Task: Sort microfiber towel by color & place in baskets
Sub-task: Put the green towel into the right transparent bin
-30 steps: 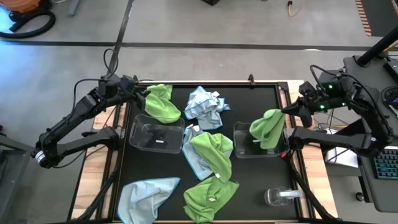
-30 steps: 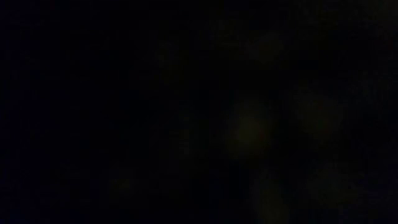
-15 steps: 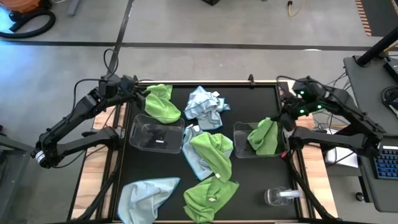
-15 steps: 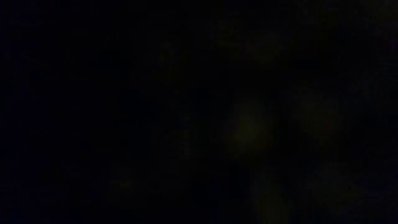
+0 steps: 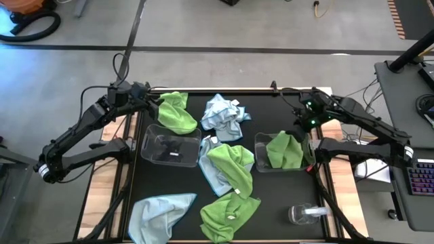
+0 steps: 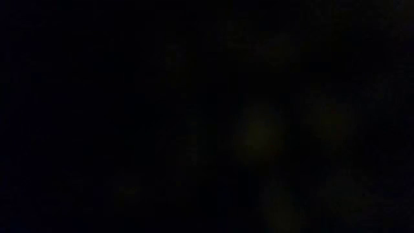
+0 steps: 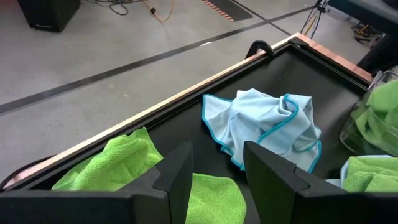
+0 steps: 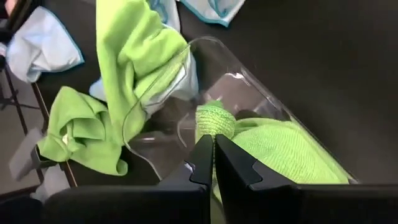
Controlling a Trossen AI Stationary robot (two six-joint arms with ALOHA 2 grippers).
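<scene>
My right gripper [image 8: 213,163] is shut on a lime green towel [image 5: 285,150] that lies bunched in the right clear basket [image 5: 262,144]. At the far left, my left gripper [image 7: 216,180] stands part open, high above the table near another green towel [image 5: 178,112], which lies on the mat. The left basket [image 5: 169,148] holds no towel. A pale blue towel [image 7: 261,124] lies crumpled at the far middle. A green towel lies over a blue one [image 5: 227,168] at the centre, leaning on the right basket's wall. The low view is dark. My right gripper pinches a raised fold of the green towel [image 8: 214,123] between its two fingers, at the top of the bunch. The fingers slant down from the table's right side. The rest of the towel [image 8: 292,155] lies slack inside the basket.
Another green towel [image 5: 229,213] and a blue one [image 5: 159,213] lie near the front edge. A small clear round container [image 5: 305,214] stands at the front right. Bare black mat [image 5: 271,112] shows at the far right.
My right gripper has come down and toward the table's left, still shut on the green towel. The towel, which hung over the right basket's edge, has sunk into the basket and now lies bunched there.
</scene>
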